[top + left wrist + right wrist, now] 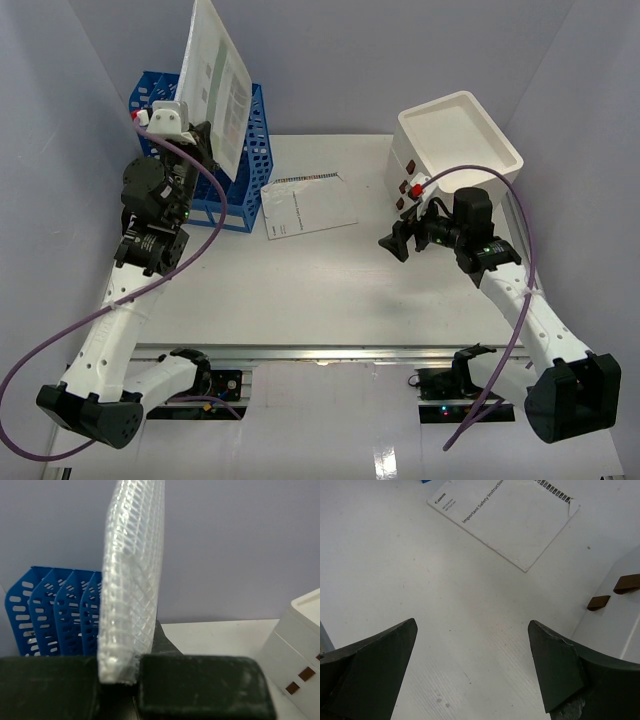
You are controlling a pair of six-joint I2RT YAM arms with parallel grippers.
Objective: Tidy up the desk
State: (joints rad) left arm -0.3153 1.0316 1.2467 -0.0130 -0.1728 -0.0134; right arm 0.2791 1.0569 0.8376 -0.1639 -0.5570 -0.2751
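The desk (330, 290) spreads white across the middle of the top view, its metal rail (330, 352) along the near edge. Toward its back lies a Canon safety booklet (308, 205), between the blue file rack (258, 140) at the back left and the cream drawer cabinet (455, 140) at the back right. The left pincer (120, 677) is clamped on the bottom edge of a clear mesh pouch (132, 580), which stands upright by the rack. The right pincer (472, 645) hovers wide and empty above bare desk, beside the cabinet.
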